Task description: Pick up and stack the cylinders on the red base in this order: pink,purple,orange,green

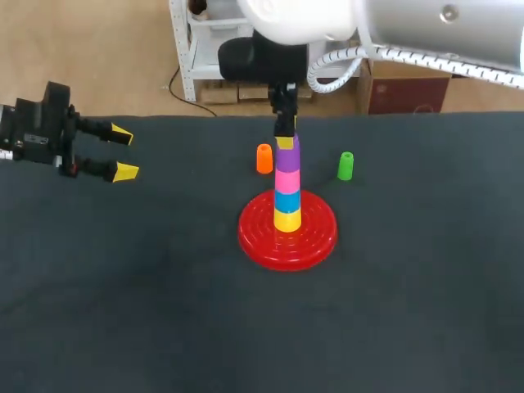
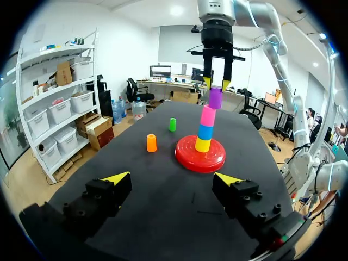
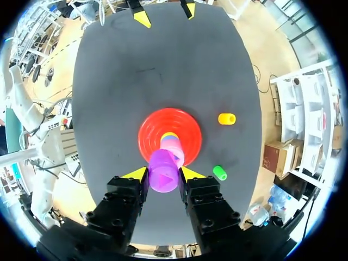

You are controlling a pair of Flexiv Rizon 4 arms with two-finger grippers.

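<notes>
Head view: your left tool (image 1: 119, 151) hangs open and empty over the counter (image 1: 123, 311). The red base (image 1: 319, 237) carries a yellow piece (image 1: 286, 219), a blue piece (image 1: 286, 201), the pink cylinder (image 1: 287, 178) and the purple cylinder (image 1: 288, 153).

Left wrist view: the orange cylinder (image 2: 151, 143) and green cylinder (image 2: 172, 124) stand loose beside the base.

Right wrist view: your right tool (image 3: 163, 174) clasps the purple cylinder atop the stack. Pink looks done and purple unreleased, with orange and green left.

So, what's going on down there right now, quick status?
Right tool shut on purple cylinder, atop pink cylinder on red base stack. Left tool open, off to the side. Orange cylinder, green cylinder not yet stacked; nothing in the way.
</notes>
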